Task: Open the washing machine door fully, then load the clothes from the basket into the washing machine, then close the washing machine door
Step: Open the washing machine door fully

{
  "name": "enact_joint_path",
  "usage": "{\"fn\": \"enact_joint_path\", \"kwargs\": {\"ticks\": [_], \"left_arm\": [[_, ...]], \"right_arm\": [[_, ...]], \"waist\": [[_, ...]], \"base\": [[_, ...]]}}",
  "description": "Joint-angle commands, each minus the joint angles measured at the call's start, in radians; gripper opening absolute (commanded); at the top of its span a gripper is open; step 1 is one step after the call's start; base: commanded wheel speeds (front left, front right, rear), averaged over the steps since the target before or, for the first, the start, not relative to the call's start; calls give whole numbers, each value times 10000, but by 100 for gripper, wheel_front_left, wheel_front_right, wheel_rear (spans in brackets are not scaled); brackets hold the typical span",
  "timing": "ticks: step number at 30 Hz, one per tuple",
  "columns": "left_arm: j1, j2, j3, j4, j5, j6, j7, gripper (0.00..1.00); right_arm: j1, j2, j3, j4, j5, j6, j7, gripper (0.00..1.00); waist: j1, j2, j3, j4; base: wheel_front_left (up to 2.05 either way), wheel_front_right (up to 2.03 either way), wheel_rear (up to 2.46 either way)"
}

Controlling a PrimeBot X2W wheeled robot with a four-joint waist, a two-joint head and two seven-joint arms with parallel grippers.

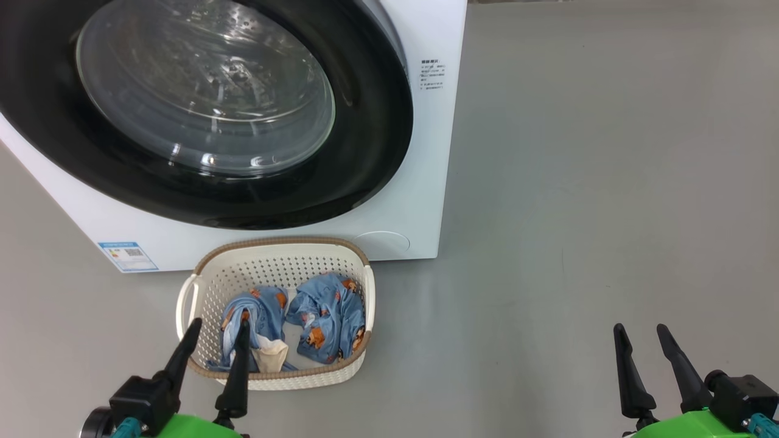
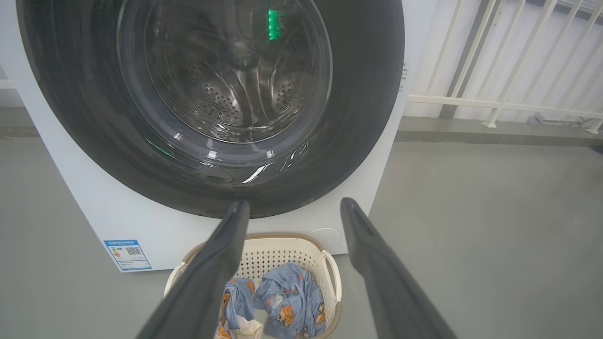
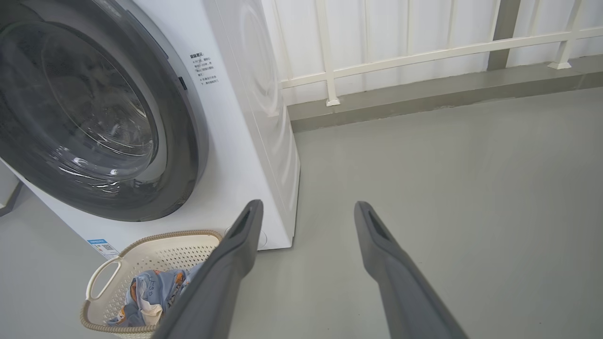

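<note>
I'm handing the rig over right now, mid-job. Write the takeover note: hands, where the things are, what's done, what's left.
Left hand: open, empty, by the near rim of the basket.
Right hand: open, empty, over the floor to the right.
Washing machine door: shut.
Clothes: both in the basket, which sits before the washing machine.
Done: nothing yet. Left: open door fully, load clothes, close door.
</note>
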Motion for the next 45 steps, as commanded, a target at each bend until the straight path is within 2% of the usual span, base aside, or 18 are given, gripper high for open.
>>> {"fn": "enact_joint_path", "kwargs": {"ticks": [1, 2, 3, 4, 5, 6, 7, 15, 27, 30, 32, 34, 35, 38, 45], "left_arm": [[-286, 98, 295, -218, -97, -25, -105, 100], [-265, 85, 284, -218, -107, -25, -105, 100], [-245, 72, 277, -215, -121, -25, -105, 100], [-230, 58, 272, -214, -138, -25, -105, 100], [-212, 42, 270, -218, -151, -25, -105, 100], [-193, 26, 268, -223, -158, -25, -105, 100], [-172, 9, 270, -235, -161, -25, -105, 100], [-168, -61, 274, -306, -192, -25, -105, 100], [-777, -123, -15, -430, -316, -25, -105, 100], [-981, -144, -135, -464, -365, -25, -105, 100], [-1273, -166, -279, -480, -435, -25, -105, 100], [-1420, -177, -347, -479, -468, -25, -105, 100], [-1561, -188, -420, -492, -499, -25, -105, 100], [-1770, -206, -550, -506, -551, -25, -105, 100], [-2208, -242, -801, -519, -694, -25, -105, 100]], "right_arm": [[-444, -88, 277, -207, 41, 14, -120, 100], [-474, -88, 323, -195, 80, 14, -120, 100], [-516, -88, 355, -197, 147, 14, -120, 76], [-567, -88, 382, -204, 259, 14, -120, 47], [-624, -95, 433, -210, 360, 14, -120, 29], [-689, -124, 486, -233, 434, 14, -120, 4], [-763, -137, 518, -268, 517, 14, -120, 0], [-1981, -116, 556, -543, 2419, 14, -120, 0], [-5439, -148, 337, -207, 6827, 14, -120, 0], [-6295, -455, 593, 62, 7621, 14, -120, 0], [-7345, -1020, 1532, 514, 9116, 14, -116, 0], [-7829, -1431, 2073, 865, 9915, 14, 31, 0], [-8352, -1752, 2432, 1091, 10796, 14, 361, 0], [-9052, -2197, 2816, 1410, 11798, 14, 1111, 0], [-10316, -2884, 3368, 2054, 13204, 14, 3363, 0]], "waist": [[0, -1, -16, 4], [0, -1, -28, 7], [0, -1, -36, 8], [0, -1, -44, 10], [0, -1, -55, 10], [0, -1, -71, 10], [0, -1, -73, 5], [0, -1, 13, 5], [0, -1, 694, 313], [0, -1, 964, 498], [0, -1, 1360, 775], [0, -1, 1546, 918], [0, -1, 1760, 1063], [0, -1, 2089, 1282], [0, -1, 2796, 1724]], "base": [[0, 0, 0], [0, 0, 0], [0, 0, 0], [0, 0, 0], [0, 0, 0], [0, 0, 0], [0, 0, 0], [0, 0, 0], [0, 0, 0], [0, 0, 0], [0, 0, 0], [0, 0, 0], [0, 0, 0], [0, 0, 0], [0, 0, 0]]}}
